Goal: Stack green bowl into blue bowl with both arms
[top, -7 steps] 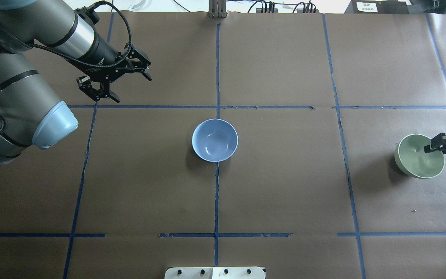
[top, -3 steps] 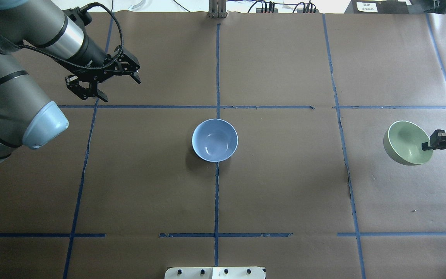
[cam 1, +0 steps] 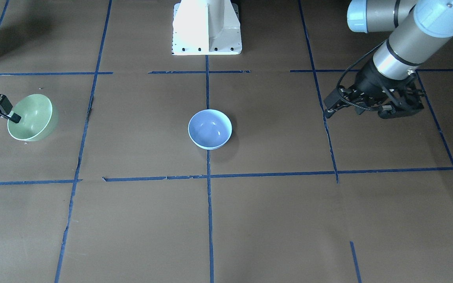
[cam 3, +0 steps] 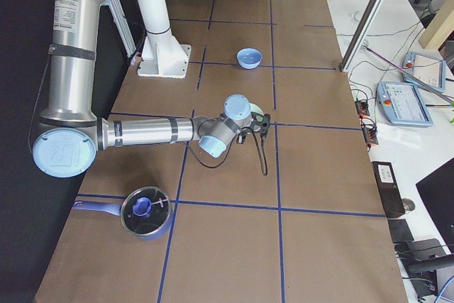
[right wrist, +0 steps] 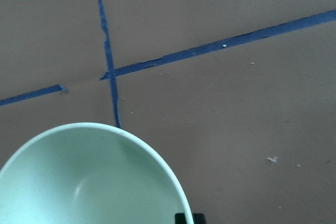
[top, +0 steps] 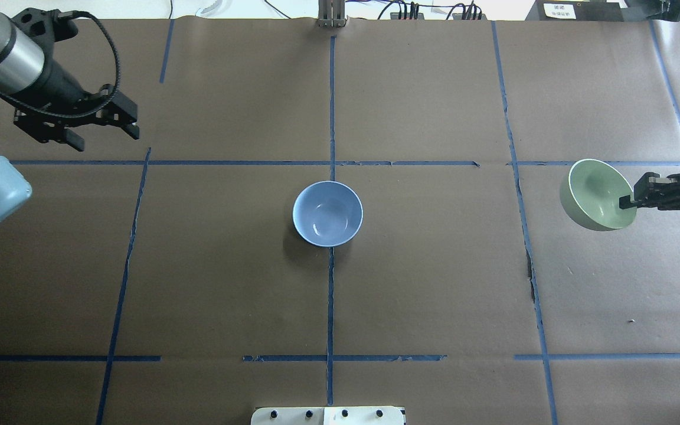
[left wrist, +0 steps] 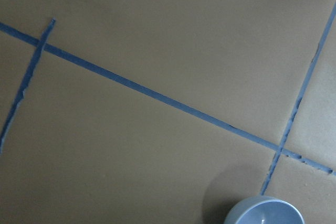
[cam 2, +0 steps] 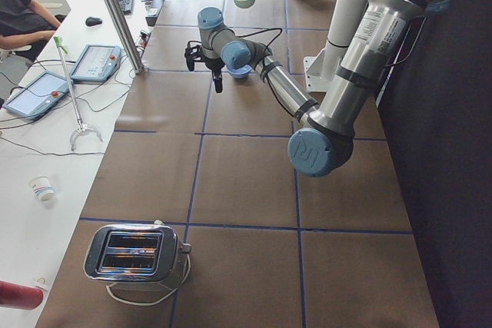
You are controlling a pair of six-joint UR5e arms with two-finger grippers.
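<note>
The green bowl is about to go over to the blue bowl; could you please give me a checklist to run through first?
1. Right claw shut on the rim of the green bowl: ok.
2. Green bowl held level: not ok, it tilts.
3. Blue bowl upright and empty: ok.
4. Left claw apart from the blue bowl: ok, it is open and well off to the side.
5. Grip firm enough for the carry: cannot tell.

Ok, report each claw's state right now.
Left claw: open, holding nothing.
Right claw: closed on the rim of the green bowl.
</note>
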